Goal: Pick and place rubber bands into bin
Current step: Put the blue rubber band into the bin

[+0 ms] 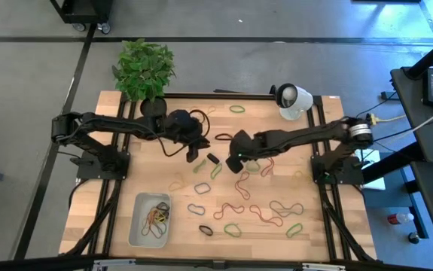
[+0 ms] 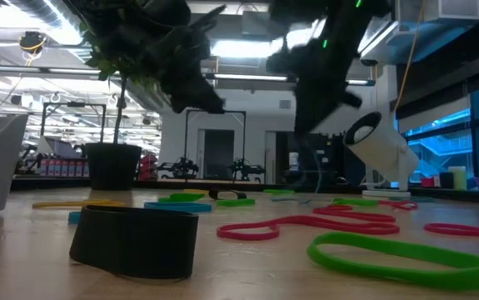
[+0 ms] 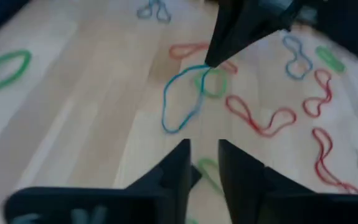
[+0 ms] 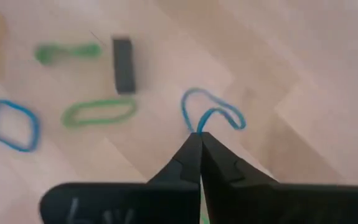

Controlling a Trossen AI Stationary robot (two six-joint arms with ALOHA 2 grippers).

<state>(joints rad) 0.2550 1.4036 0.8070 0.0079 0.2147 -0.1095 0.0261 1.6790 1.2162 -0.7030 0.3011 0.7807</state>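
Observation:
Many rubber bands point(image 1: 235, 207) in red, green, blue and tan lie scattered flat on the wooden table. A few more lie in the pale bin point(image 1: 136, 226) at the near left. My right gripper point(image 4: 199, 134) hovers over the table's middle point(image 1: 235, 159), shut on a blue rubber band point(image 4: 213, 112). My left gripper point(image 3: 203, 163) stands just left of it point(image 1: 193, 154), open, with nothing between its fingers. A black band point(image 4: 122, 62) lies between the two grippers. My right gripper pinches the blue band at one end of its loop point(image 4: 198, 129) between its two fingertips. The fingers slant down at it from above. The rest of the loop point(image 3: 180, 102) hangs slack below the tips. Whether its lower end touches the table, I cannot tell.
A potted plant point(image 1: 144, 69) stands at the far left corner and a white rounded device point(image 1: 293, 100) at the far right. Bands crowd the near right half of the table. Bare wood lies between the left arm and the bin.

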